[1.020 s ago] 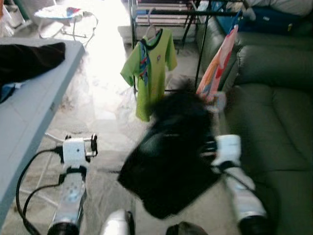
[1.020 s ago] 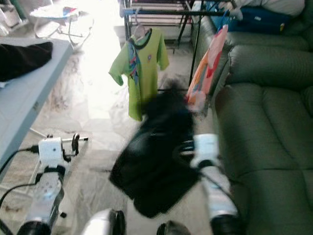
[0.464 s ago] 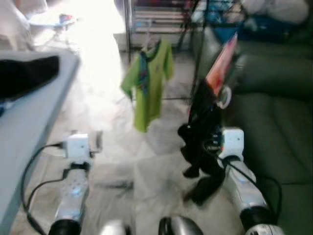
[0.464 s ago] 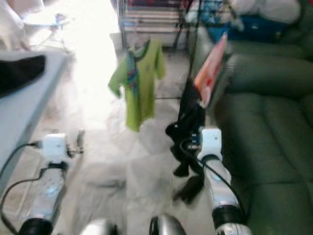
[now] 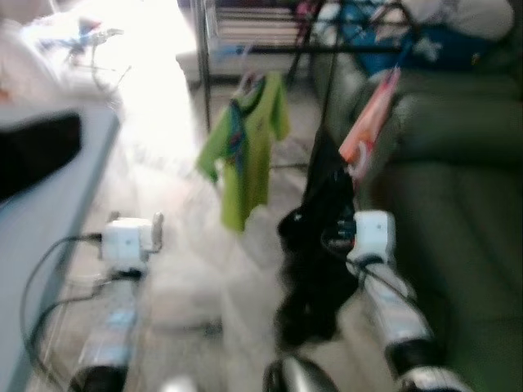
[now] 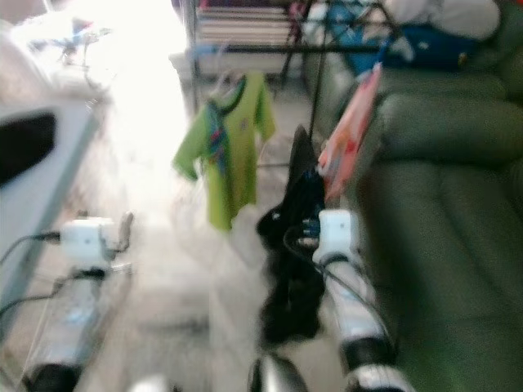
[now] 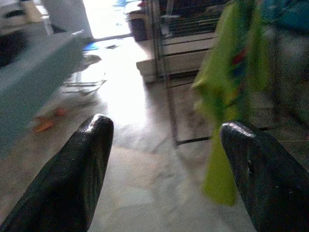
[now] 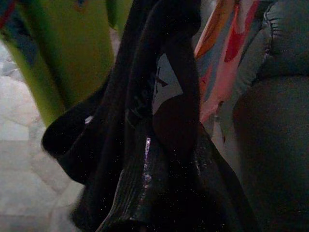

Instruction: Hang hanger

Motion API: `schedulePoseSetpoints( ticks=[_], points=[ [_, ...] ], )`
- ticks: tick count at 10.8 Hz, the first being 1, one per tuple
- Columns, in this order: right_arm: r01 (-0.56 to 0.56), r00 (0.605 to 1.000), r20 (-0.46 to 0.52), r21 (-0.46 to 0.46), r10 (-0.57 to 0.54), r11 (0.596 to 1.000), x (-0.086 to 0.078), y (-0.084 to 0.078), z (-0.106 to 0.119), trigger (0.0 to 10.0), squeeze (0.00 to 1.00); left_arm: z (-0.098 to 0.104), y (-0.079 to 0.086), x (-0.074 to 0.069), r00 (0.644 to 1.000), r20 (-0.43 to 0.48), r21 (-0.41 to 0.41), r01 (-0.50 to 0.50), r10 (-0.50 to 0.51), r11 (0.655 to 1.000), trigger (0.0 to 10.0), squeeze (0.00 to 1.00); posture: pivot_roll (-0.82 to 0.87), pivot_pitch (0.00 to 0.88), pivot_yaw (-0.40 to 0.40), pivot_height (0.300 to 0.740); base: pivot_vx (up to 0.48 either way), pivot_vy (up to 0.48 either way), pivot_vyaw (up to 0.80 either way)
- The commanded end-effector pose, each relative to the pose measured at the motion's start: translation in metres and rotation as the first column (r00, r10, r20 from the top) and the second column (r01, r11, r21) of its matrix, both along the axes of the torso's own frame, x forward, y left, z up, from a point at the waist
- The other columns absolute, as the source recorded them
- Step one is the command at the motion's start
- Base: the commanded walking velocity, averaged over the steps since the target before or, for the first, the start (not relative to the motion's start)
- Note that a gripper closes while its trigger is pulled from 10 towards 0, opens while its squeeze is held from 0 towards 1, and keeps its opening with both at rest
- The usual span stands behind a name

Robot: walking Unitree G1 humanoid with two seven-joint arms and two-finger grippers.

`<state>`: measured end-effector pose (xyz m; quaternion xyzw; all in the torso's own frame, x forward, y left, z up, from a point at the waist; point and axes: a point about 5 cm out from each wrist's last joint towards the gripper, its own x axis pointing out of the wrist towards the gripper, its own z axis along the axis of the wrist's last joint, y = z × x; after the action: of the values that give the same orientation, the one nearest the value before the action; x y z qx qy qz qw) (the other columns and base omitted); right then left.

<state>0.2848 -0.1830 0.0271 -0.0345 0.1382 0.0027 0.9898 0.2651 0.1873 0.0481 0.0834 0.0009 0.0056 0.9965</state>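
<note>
Right gripper (image 5: pixel 339 238) clutching black garment (image 5: pixel 317 245) beside green shirt (image 5: pixel 249 143), lettering unreadable in wrist view, left gripper (image 7: pixel 166 145) spread wide, empty

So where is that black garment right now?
The black garment hangs at the right gripper, between the green shirt and the sofa.

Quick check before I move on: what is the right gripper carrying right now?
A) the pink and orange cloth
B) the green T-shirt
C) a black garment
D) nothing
C: the black garment hangs from the right gripper, while the green T-shirt and the pink and orange cloth hang on the rack beyond it.
</note>
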Motion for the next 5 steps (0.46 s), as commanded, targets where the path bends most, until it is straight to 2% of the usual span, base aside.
schedulePoseSetpoints(
  ticks=[1, 2, 4, 5],
  points=[
    [-0.016, 0.996, 0.084, 0.005, 0.015, 1.0, 0.011, 0.007, 0.017, 10.0, 0.0, 0.002, 0.011, -0.001, 1.0, 0.004, 0.028, -0.021, 0.021, 0.999, 10.0, 0.0, 0.05, 0.097, -0.062, 0.74, 0.48, 0.0, 0.0],
    [-0.03, 0.997, 0.068, 0.019, 0.028, 0.999, 0.011, 0.011, 0.015, 10.0, 0.0, 0.001, 0.009, -0.002, 1.0, -0.001, 0.027, -0.016, 0.016, 1.0, 10.0, 0.0, 0.05, 0.103, -0.062, 0.74, 0.48, 0.0, 0.0],
    [-0.149, 0.989, 0.033, 0.062, 0.147, 0.987, 0.011, 0.024, 0.011, 10.0, 0.0, -0.001, 0.008, -0.002, 1.0, -0.018, 0.023, -0.017, 0.017, 1.0, 10.0, 0.0, 0.06, 0.109, -0.068, 0.74, 0.48, 0.0, 0.0],
    [-0.142, 0.99, 0.035, 0.058, 0.14, 0.988, 0.012, 0.023, 0.011, 10.0, 0.0, 0.0, 0.008, -0.001, 1.0, -0.013, 0.026, -0.012, 0.013, 1.0, 10.0, 0.0, 0.06, 0.112, -0.071, 0.74, 0.472, 0.0, 0.0]
  ],
)
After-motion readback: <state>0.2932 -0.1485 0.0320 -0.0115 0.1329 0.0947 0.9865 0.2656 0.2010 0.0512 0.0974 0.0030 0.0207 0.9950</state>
